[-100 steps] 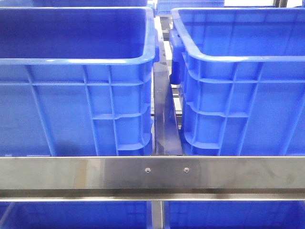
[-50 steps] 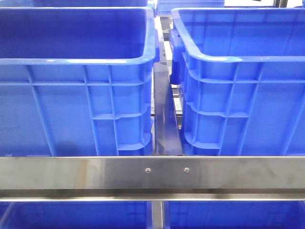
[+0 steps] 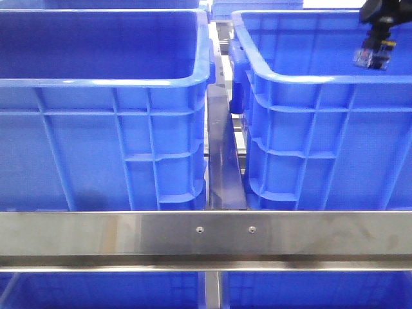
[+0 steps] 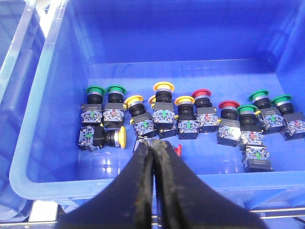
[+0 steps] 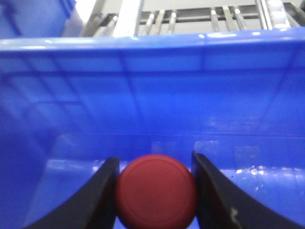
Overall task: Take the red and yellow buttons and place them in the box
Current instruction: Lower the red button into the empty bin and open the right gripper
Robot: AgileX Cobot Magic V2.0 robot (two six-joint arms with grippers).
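Observation:
My right gripper is shut on a dark red button, whose round cap fills the gap between the fingers. In the front view the right gripper hangs at the top right, over the right-hand blue box, with the button's clear block at its tip. The left wrist view looks into a blue crate holding several push buttons: yellow ones, red ones and green ones. My left gripper is shut above that crate's floor, a red bit showing beside its tip.
A twin blue crate stands at the left in the front view, with a dark metal divider between the two. A steel rail crosses in front. One yellow button lies on its side.
The right gripper has come into the front view at the top right, carrying the button. The crates have not moved.

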